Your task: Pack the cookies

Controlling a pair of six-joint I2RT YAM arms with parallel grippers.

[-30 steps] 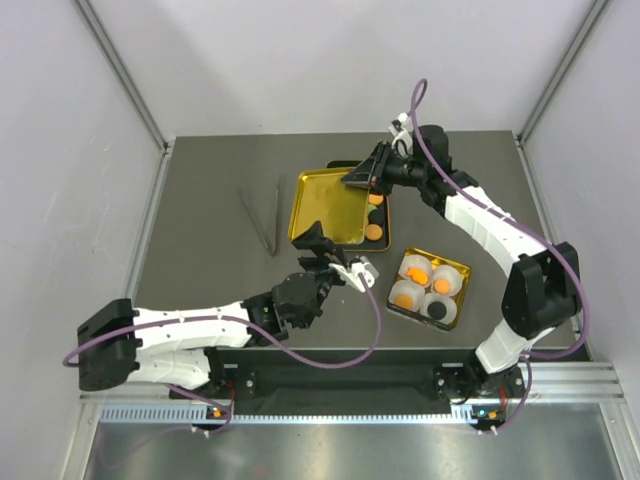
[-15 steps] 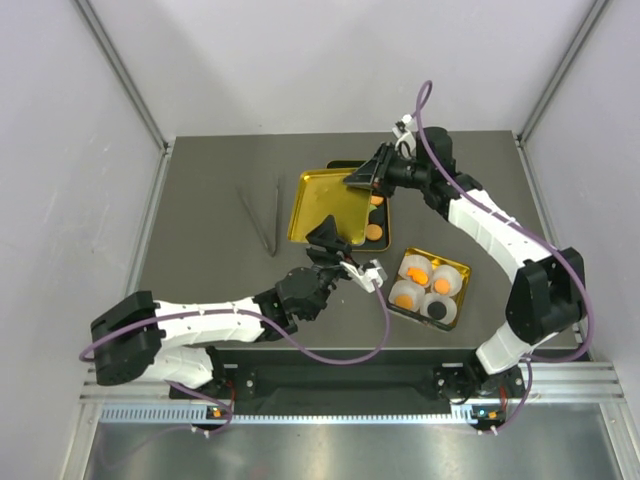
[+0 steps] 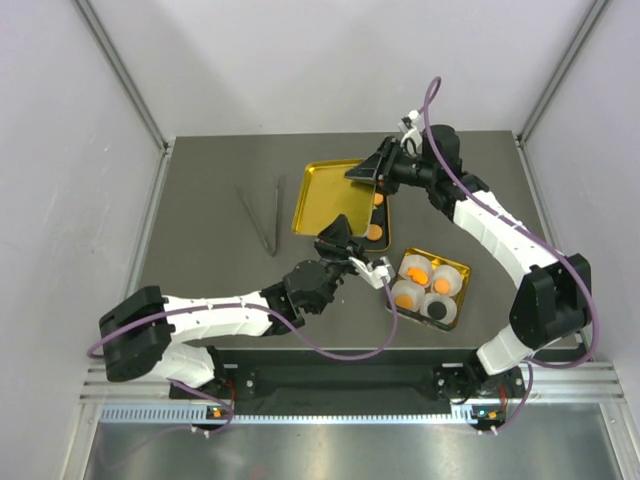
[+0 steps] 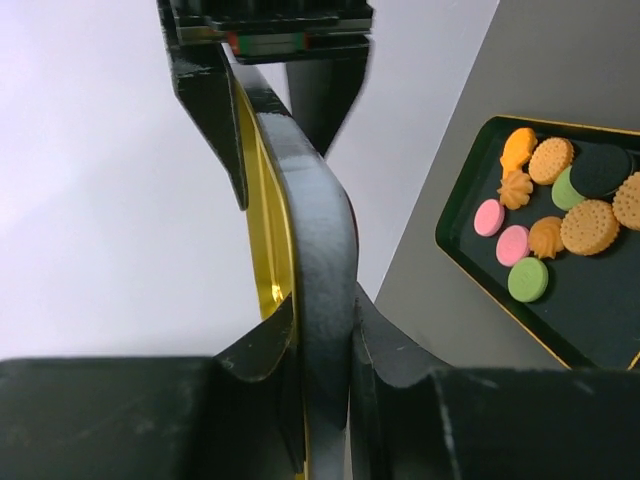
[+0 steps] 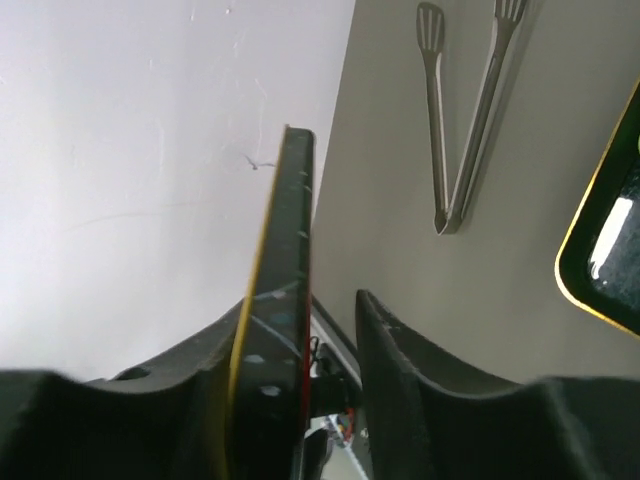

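The left gripper [image 4: 322,310] is clenched on one rim of the gold lid [image 4: 300,200]. The right gripper [image 5: 320,300], at the opposite rim, is released: the lid leans on one finger and the other stands off. The cookies [image 4: 588,226] lie in a black tray [image 4: 600,300], right of the left gripper.

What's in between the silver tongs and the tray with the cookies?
A shiny gold rectangular metal lid, seen in the top view, between the silver metal tongs and the dark gold-rimmed cookie tray.

Metal tongs [image 3: 256,220] near tilted gold lid [image 3: 325,200]
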